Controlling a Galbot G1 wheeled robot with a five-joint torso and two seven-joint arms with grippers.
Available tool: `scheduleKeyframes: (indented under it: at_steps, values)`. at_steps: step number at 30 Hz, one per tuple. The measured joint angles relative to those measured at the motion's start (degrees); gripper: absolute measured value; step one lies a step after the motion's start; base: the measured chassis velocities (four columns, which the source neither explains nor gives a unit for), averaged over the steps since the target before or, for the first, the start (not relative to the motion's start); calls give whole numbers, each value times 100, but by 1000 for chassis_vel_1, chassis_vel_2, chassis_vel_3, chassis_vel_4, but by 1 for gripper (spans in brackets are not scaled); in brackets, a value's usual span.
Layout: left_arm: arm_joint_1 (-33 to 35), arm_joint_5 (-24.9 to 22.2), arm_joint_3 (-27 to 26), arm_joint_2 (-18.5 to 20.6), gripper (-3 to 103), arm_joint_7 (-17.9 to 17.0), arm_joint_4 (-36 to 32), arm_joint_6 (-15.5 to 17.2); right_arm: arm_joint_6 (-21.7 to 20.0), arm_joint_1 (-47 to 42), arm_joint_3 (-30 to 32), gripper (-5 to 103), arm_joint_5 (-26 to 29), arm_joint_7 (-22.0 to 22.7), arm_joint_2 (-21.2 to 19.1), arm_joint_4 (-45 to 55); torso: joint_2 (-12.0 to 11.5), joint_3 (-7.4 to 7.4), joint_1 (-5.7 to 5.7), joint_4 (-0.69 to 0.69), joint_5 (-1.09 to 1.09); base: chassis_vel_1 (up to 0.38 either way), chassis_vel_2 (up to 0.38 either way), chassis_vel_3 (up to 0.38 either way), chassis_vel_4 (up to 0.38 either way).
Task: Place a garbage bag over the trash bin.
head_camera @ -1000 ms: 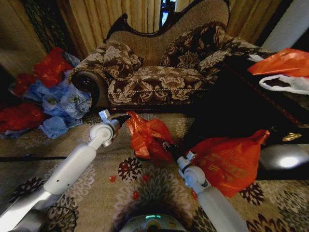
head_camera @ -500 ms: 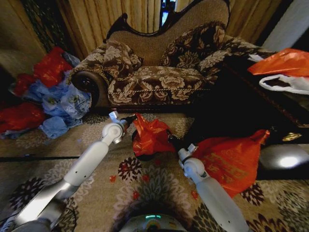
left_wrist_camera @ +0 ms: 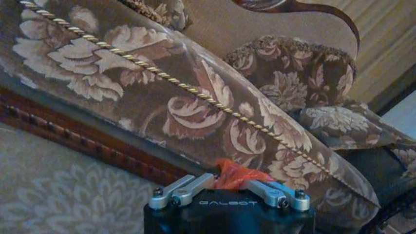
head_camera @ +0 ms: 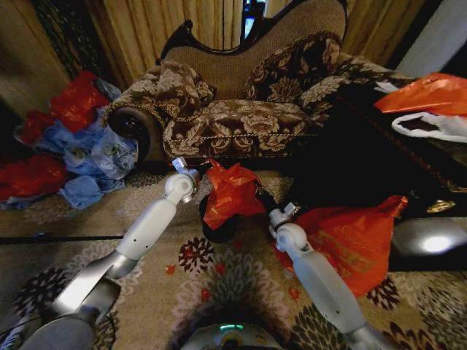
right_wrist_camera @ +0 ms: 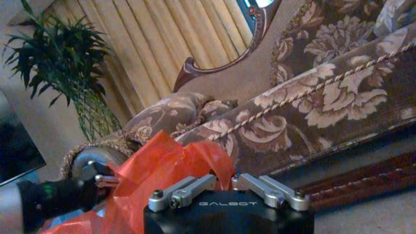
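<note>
The garbage bag (head_camera: 232,193) hung stretched between the two grippers over the trash bin (head_camera: 218,230), which stood on the carpet (head_camera: 146,211) in front of the sofa (head_camera: 241,109), at about 12 o'clock from the robot's base. The left gripper (head_camera: 198,177) pinched the bag's edge at its 9 o'clock side, jaws closed on a tuft of red film (left_wrist_camera: 235,176). The right gripper (head_camera: 263,203) gripped the 3 o'clock side, its jaws narrowed on the plastic (right_wrist_camera: 170,168).

The bag seemed to cover the bin only in part, with the black base showing below. The likely risks were these: the thin, glossy film could slip out of either pinch or tear under tension. A rim caught on one side only would tip or drag the light bin. The bulging orange bag bundle (head_camera: 350,244) lay just beside the right arm, at 3 o'clock, and could be snagged.
</note>
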Motion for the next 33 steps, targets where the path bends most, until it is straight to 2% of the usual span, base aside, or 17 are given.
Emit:
scheduleKeyframes:
  at_steps: [2,7,9,10,13,15,17,23,29,33]
  values:
    - [-52,50,26,-41,0,72,126,-25,34,-17,-20,0,-6,-22,8,-5,0,0,0,0,0,0,0,0,0]
    - [-76,186,84,-16,0,563,461,-244,182,-321,-135,0,-26,-109,19,165,0,0,0,-2,0,0,0,0,0]
    - [15,209,151,173,0,931,518,-388,245,-561,-173,0,-66,-163,50,332,0,-1,0,-1,0,0,0,0,0]
    - [15,209,151,173,0,931,518,-388,245,-561,-173,0,-66,-163,50,332,0,-1,0,-1,0,0,0,0,0]
    - [414,81,168,571,0,1375,261,-490,299,-966,-159,0,-161,-285,40,525,0,-1,-1,1,0,0,0,0,0]
    - [444,74,165,592,0,1398,240,-497,303,-990,-157,0,-169,-294,36,534,0,-1,-1,1,-1,0,0,0,0]
    - [878,31,71,797,0,1591,-36,-591,345,-1284,-120,0,-269,-389,-10,638,0,-1,-2,1,-1,0,0,0,0]
    - [1558,22,-213,999,0,1567,-520,-610,374,-1702,-58,0,-400,-445,-21,842,0,-2,-2,-1,1,0,0,0,0]
    - [2523,17,-703,1325,0,1373,-1255,-601,375,-2033,-180,0,-522,-447,16,1119,0,-2,-2,0,0,0,0,0,0]
    - [2856,23,-898,1487,0,1333,-1496,-615,376,-2119,-247,0,-598,-448,65,1130,0,-2,-2,0,-1,0,0,0,0]
